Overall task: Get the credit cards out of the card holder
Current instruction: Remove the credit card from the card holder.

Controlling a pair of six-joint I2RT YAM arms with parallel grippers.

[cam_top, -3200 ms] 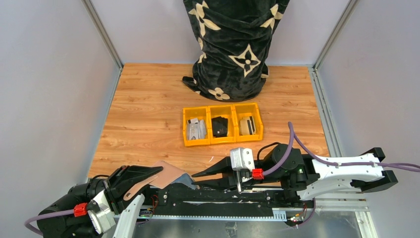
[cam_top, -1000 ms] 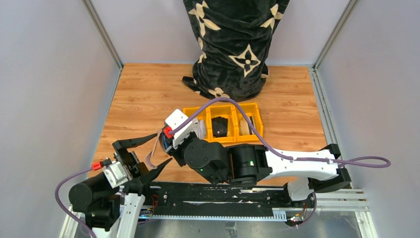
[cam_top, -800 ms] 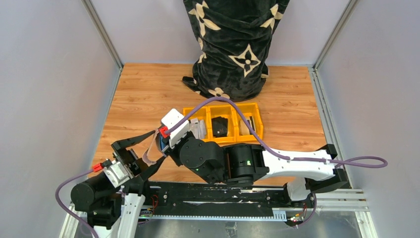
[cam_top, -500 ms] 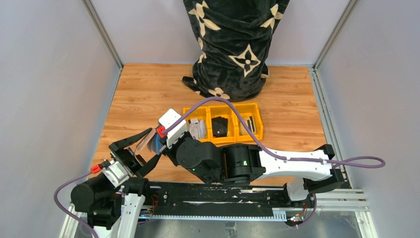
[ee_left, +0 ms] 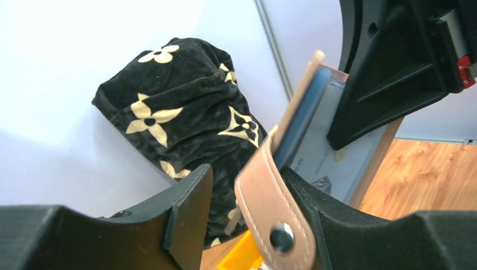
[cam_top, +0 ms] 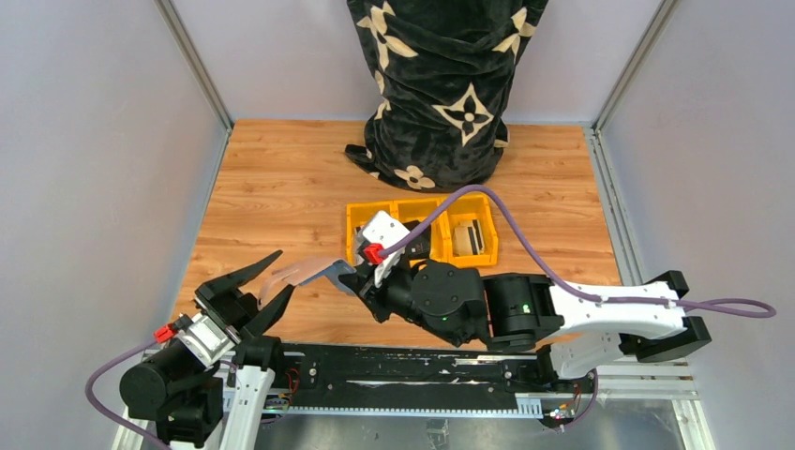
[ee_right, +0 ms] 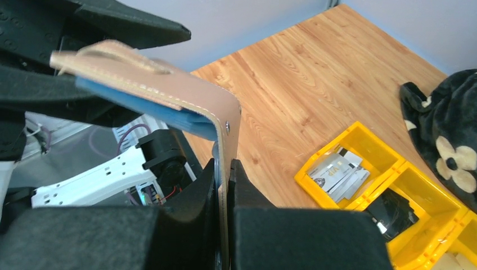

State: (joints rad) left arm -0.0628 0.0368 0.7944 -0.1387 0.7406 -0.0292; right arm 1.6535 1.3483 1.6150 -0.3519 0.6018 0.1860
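The taupe-brown card holder [cam_top: 312, 271] hangs in the air above the table's near left. My right gripper [cam_top: 354, 279] is shut on its right end; the right wrist view shows the jaws pinching its edge [ee_right: 228, 169]. Blue-grey credit cards [ee_right: 147, 107] sit inside it, also seen in the left wrist view [ee_left: 332, 163]. My left gripper [cam_top: 281, 274] is open at the holder's left end. In the left wrist view the holder's tab [ee_left: 270, 208] lies between the open jaws, against the right finger [ee_left: 337, 236].
A yellow three-compartment tray [cam_top: 349, 217] stands mid-table, with loose cards [ee_right: 337, 169] in its left bin and a small black item [ee_right: 394, 216] in the middle one. A black cloth bundle with beige flowers [cam_top: 441, 84] stands at the back. Grey walls close both sides.
The holder was in my left gripper at first. Now my right gripper holds it and the left jaws have opened, with its tab still between them.
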